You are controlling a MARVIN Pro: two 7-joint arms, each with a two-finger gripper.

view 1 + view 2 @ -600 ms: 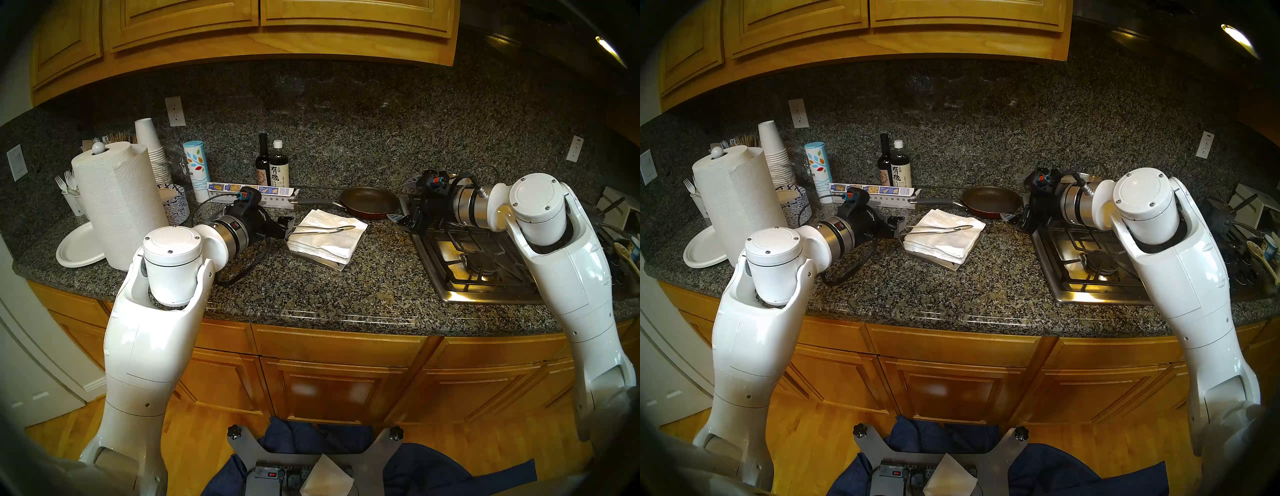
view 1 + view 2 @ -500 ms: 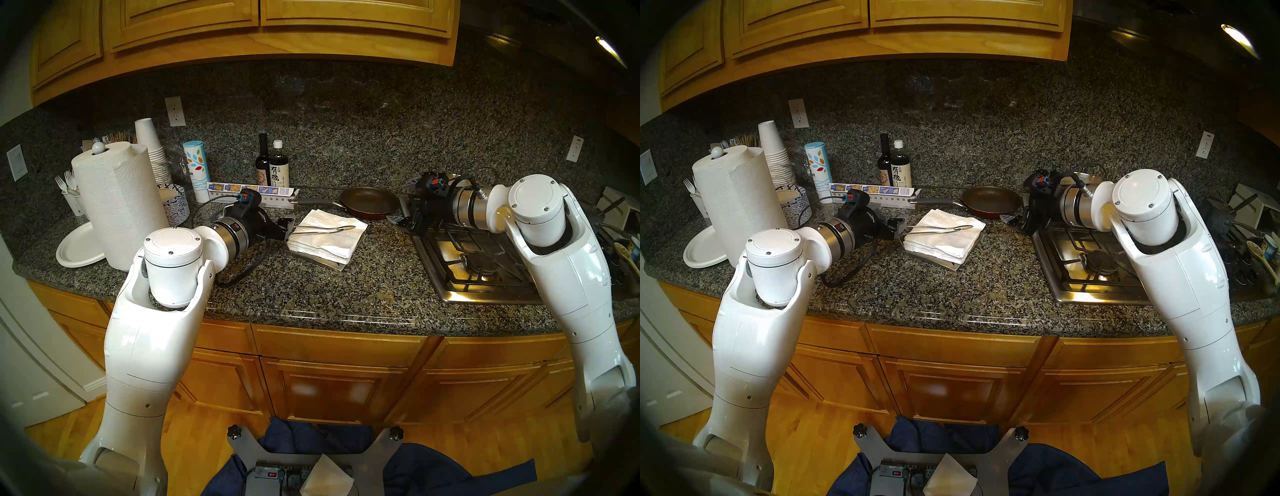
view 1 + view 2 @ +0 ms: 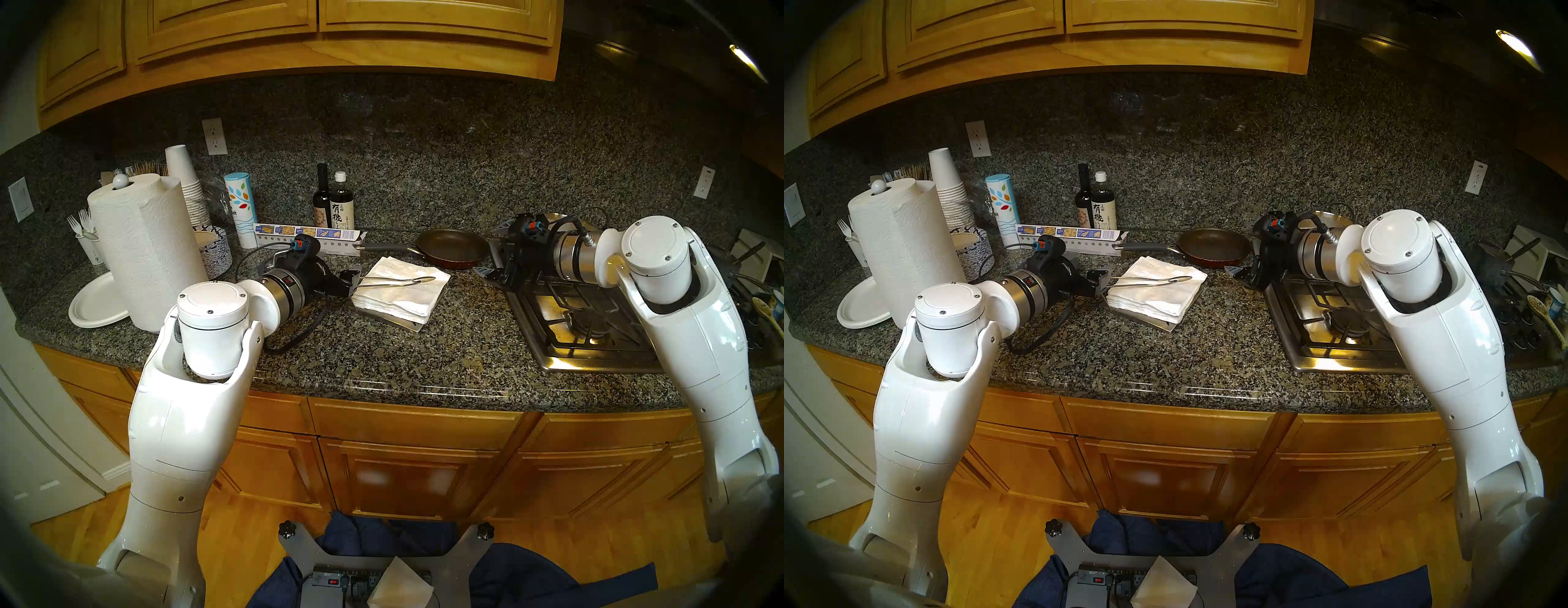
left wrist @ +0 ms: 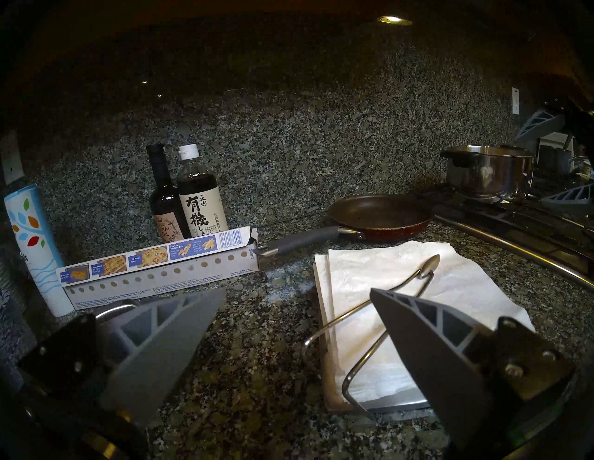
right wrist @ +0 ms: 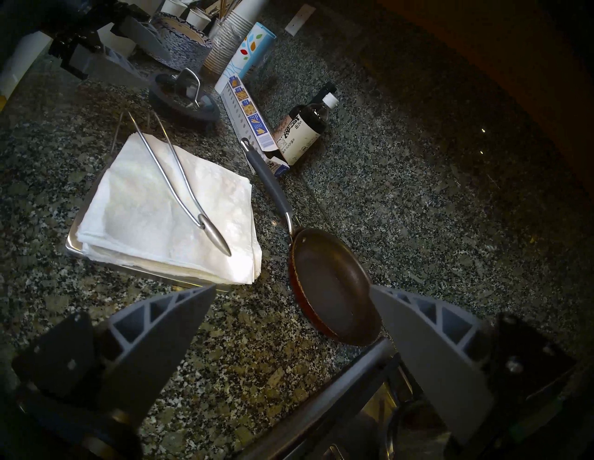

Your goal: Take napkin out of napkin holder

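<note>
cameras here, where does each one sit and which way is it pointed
Head left: high up, looking down at the counter; both arms show.
Head right: nearly the same picture, shifted slightly sideways.
Left wrist: low over the counter, facing the backsplash; the open left gripper frames the napkins.
Right wrist: above the stove edge, tilted, facing left; the open right gripper frames the frying pan.
Shared: both wrist views show the napkins under the napkin holder's wire arm.

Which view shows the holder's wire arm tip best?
Right wrist: the whole wire arm lies unobstructed across the napkin stack, its leaf tip on top. Left wrist shows the tip, but a finger of the left gripper covers part of the arm. In the head views the arm is small.
</note>
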